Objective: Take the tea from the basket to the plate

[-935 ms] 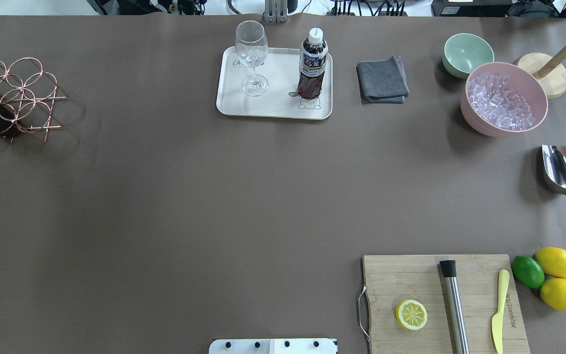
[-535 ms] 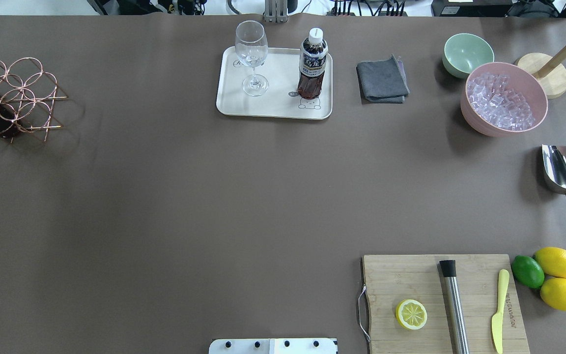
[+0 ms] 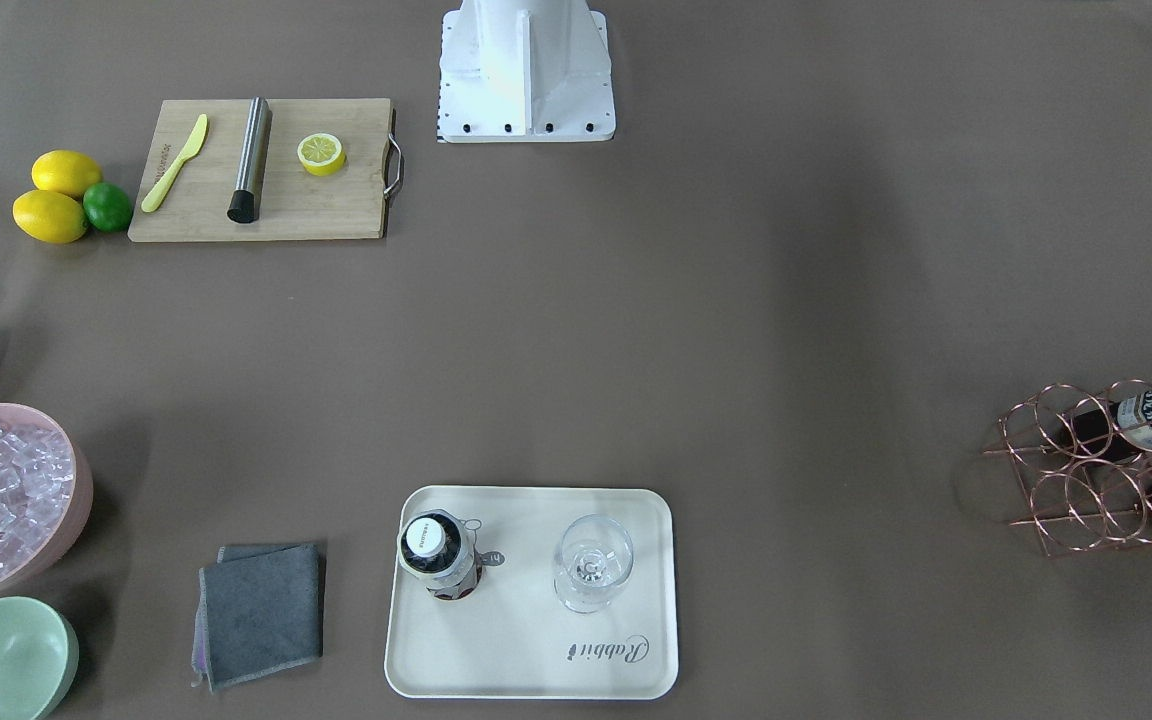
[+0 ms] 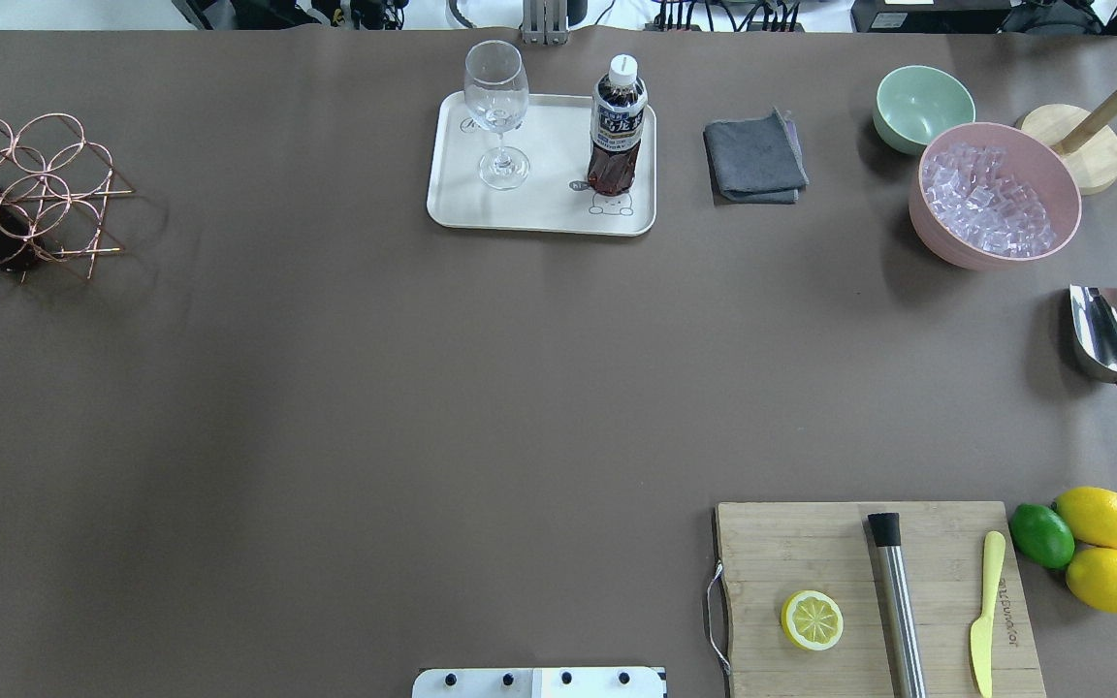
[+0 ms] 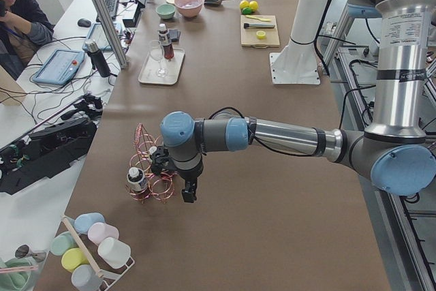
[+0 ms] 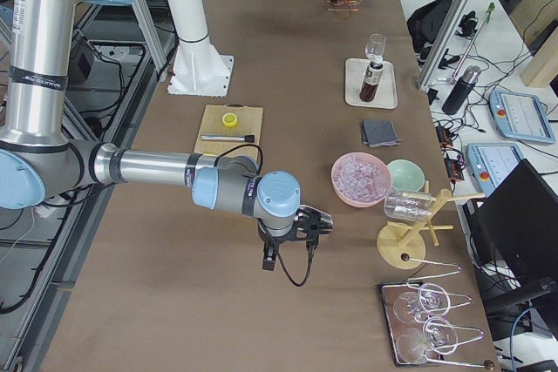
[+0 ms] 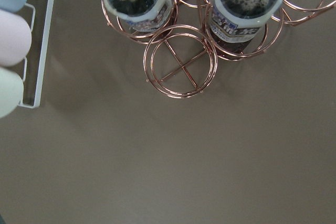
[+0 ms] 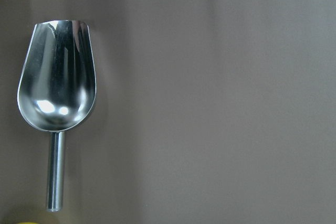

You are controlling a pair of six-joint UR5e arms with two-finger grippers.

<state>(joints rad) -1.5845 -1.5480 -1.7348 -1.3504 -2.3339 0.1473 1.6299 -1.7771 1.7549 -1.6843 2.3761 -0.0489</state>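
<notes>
**Tea bottle stands on cream plate; both arms hang at the worktop's ends**

A small clear plastic bottle of dark reddish-brown tea [image 4: 617,126], white-capped, stands upright on the smooth cream plate [image 4: 539,211], a rectangle with rounded corners on the matt brown worktop [image 4: 423,388]; a stemmed clear glass [image 4: 497,116] shares the plate, apart from the bottle; a small grey bear drawing [image 4: 610,204] sits at the bottle's foot, and the script word "Rabbit" [image 3: 608,650] runs along one corner. The tea's label is white and black, its bold characters too small to read.

Well apart, at the worktop's left end, the basket [image 4: 35,189] of thin rose-gold wire rings holds two more bottles [image 7: 137,1] with like labels, seen cap-first from the left wrist; pastel cups [image 7: 10,40] lie in a white wire rack nearby. The left gripper [image 5: 161,163] hangs near the basket; the right gripper [image 6: 318,226] hangs near the opposite end, its wrist view looking down on a polished steel scoop [image 8: 56,85]; whether either pair of jaws is apart or together cannot be told.

Elsewhere: a folded grey cloth [image 4: 754,155]; a pale green bowl [image 4: 922,107]; a pink bowl [image 4: 937,233] heaped with clear ice cubes [image 4: 985,199]; a bamboo board [image 4: 781,553] carrying a lemon half [image 4: 812,620], a brushed steel bar [image 4: 898,611] with a black tip, and a yellow knife [image 4: 985,611] beside stamped lettering too small to read; two lemons [image 4: 1100,517] and a lime [image 4: 1041,535] just beside the board.
</notes>
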